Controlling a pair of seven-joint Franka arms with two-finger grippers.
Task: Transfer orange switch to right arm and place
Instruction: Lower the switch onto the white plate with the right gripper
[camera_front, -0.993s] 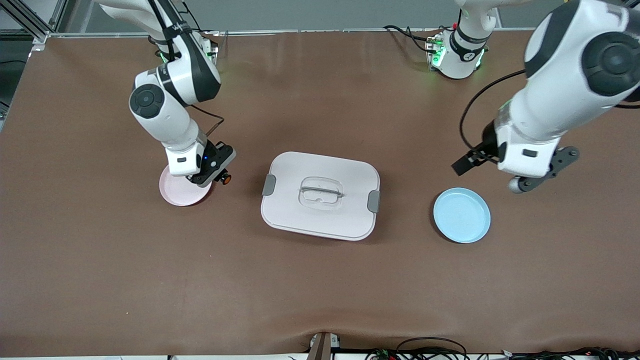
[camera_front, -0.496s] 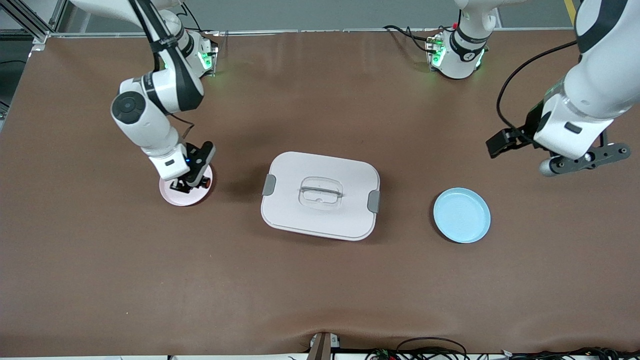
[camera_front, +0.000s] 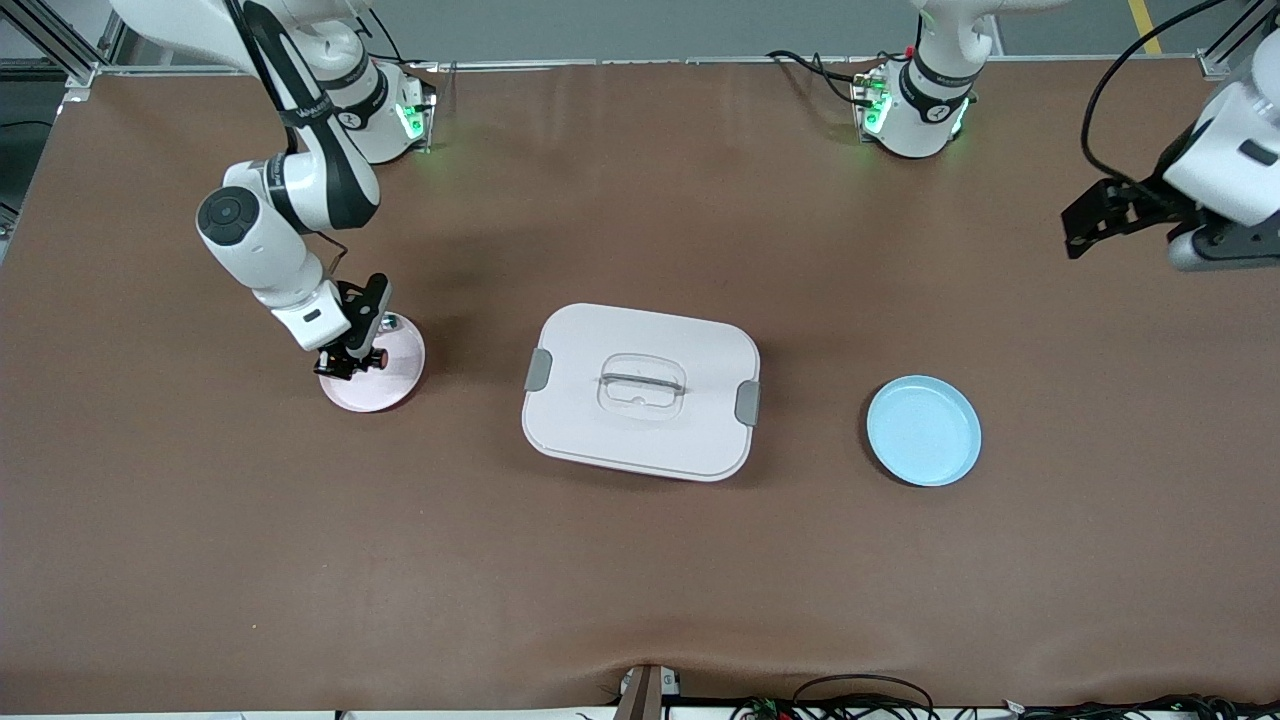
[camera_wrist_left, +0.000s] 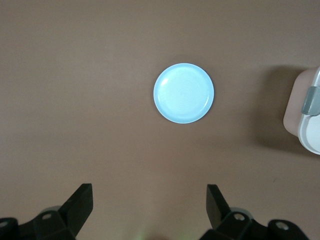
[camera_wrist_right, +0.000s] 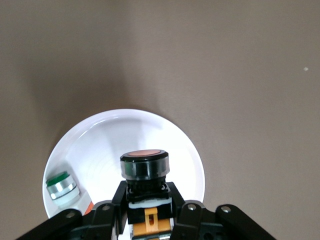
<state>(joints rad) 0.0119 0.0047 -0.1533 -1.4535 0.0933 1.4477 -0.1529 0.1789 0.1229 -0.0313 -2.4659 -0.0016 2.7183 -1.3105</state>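
Note:
My right gripper (camera_front: 350, 362) is shut on the orange switch (camera_front: 378, 357) and holds it just over the pink plate (camera_front: 395, 385) at the right arm's end of the table. In the right wrist view, the right gripper (camera_wrist_right: 146, 202) clamps the switch (camera_wrist_right: 145, 167) by its black body. The round orange button end is over the plate (camera_wrist_right: 100, 140), which looks white here. My left gripper (camera_front: 1212, 245) is open and empty, high above the left arm's end of the table. It also shows in the left wrist view (camera_wrist_left: 148, 207).
A small whitish part with a green end (camera_wrist_right: 61, 188) lies on the pink plate beside the switch. A white lidded box (camera_front: 640, 390) sits mid-table. An empty blue plate (camera_front: 923, 430) lies toward the left arm's end and shows in the left wrist view (camera_wrist_left: 183, 93).
My right gripper has carried the switch from beside the pink plate to over it. My left arm has pulled back and up toward its end of the table, away from the blue plate.

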